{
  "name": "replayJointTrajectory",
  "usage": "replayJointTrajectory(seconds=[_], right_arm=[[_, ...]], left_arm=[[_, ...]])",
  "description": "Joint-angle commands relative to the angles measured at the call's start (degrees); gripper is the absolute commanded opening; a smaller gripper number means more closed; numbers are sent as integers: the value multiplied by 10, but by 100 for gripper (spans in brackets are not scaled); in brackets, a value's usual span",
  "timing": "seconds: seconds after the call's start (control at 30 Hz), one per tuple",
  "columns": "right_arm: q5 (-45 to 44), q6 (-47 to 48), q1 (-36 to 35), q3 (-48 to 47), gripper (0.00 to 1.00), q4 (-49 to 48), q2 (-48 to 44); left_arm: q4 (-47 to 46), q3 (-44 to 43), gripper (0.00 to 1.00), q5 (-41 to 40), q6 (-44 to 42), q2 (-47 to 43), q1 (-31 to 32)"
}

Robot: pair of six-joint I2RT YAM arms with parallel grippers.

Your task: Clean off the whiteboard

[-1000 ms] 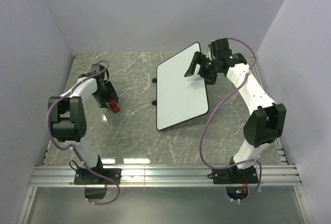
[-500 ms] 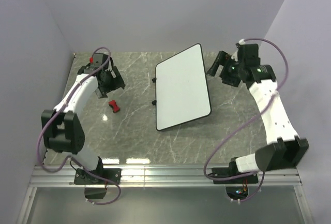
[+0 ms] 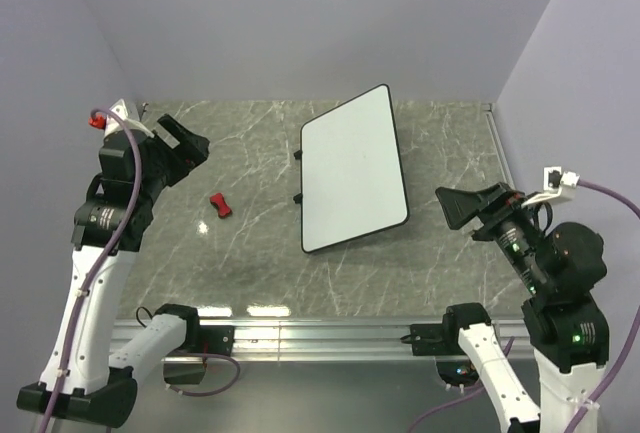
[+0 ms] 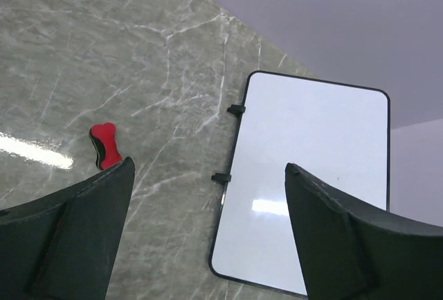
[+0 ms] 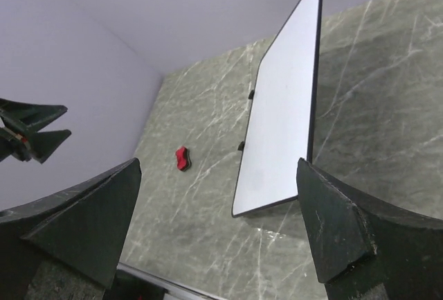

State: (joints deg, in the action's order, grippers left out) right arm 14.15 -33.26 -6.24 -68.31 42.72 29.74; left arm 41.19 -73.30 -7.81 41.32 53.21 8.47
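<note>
Leftmost, left pincer (image 4: pixel 209 168): hangs high above the far left corner of the bench (image 3: pixel 250 273), jaws spread wide, nothing between them. Next, eraser (image 3: pixel 220 206): small, red, bow-tie shaped, lying loose on the grey marbled bench, well apart from both arms. Centre, whiteboard (image 3: pixel 352 168): black frame, rounded corners, propped up at a slant on the bench, face plain white, two black feet on its left edge; near the eraser, not touching it. Rightmost, right pincer (image 5: pixel 219 165): high above the bench's right side, jaws spread wide, empty.
</note>
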Motion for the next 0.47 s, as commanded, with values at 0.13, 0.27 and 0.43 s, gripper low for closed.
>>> replayJointTrajectory(seconds=[0.13,0.27,0.43], right_arm=[[-44,-14,-17,48,100,5,-43],[-44,-24,-20,57,100,24,-62],[-47,-28,-27,52,100,76,-45]], left_arm=[[65,-44,92,-14,-15,6,3],[94,-69,92,-26,-26,-4,3],[109,-88,94,-41,-33,-2,3]])
